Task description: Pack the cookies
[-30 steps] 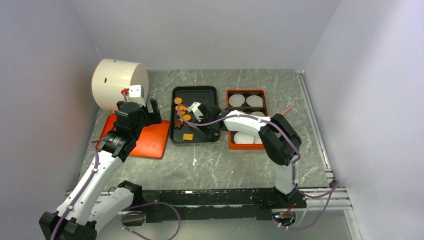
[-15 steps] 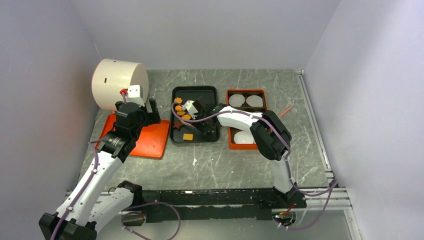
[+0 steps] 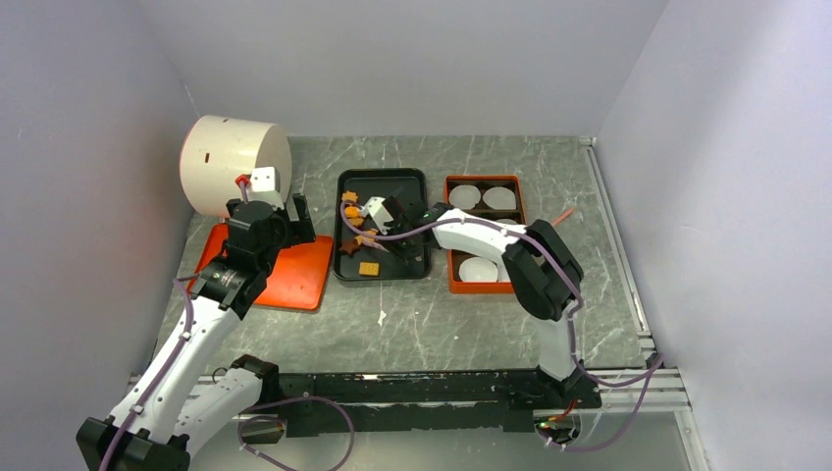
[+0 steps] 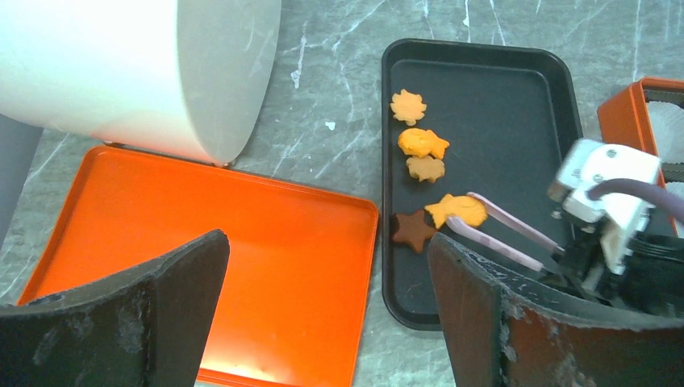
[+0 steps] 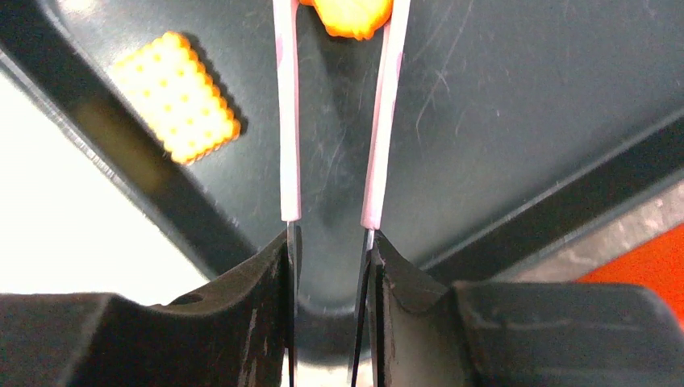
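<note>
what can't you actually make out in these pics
- Right wrist view: the orange cookie between the tweezers held by the right gripper is cut off by the top edge, so its shape is hidden.
- All views: whether that cookie is lifted or resting on the black tray.
- Top external: some of the orange cookies are too small to tell their shapes.
- Left wrist view: the paper-cup tray is cut by the right edge and hidden behind the right gripper.
</note>
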